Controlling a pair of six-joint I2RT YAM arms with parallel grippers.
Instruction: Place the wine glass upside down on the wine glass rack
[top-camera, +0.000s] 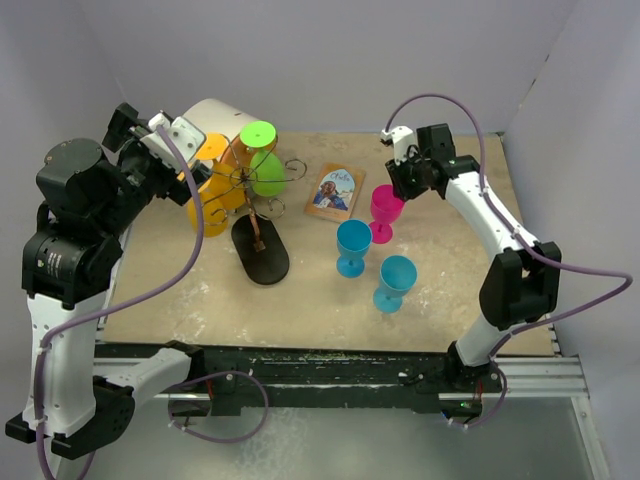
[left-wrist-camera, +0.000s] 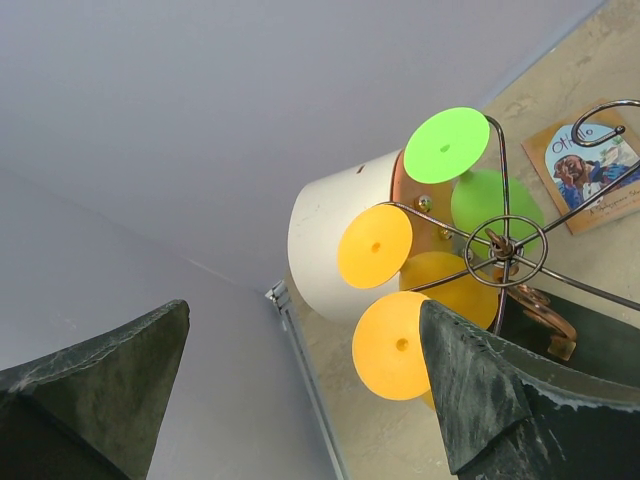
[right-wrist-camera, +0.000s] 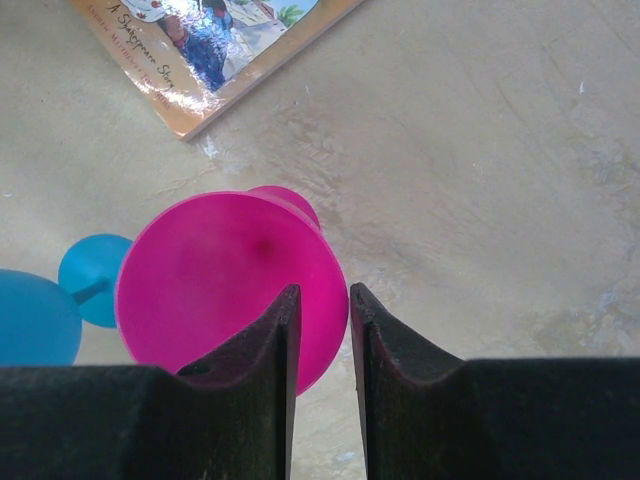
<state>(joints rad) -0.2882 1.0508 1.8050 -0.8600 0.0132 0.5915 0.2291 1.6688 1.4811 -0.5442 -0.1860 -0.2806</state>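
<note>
My right jaws stand narrow, set down over the near rim of the pink wine glass. One fingertip sits over the bowl and the other outside it, so the wall of the glass runs up through the slim gap between them. I cannot tell whether they press on the wall or only flank it. The wine glass stands upright on its foot on the tabletop, mouth up, directly under these jaws and well apart from the rack.

Beyond these jaws lies a book, flat on the tabletop. On the side toward the rack a blue glass stands near the pink one, and a second blue glass stands a little further back toward my bases.

My left jaws are spread wide with nothing between them, raised off the tabletop. Ahead of them and to one side is the rack, its wire arms spreading from a ring at the top of the post. A green glass and orange glasses hang from it upside down, feet upward. A white cylinder lies just behind the rack.
</note>
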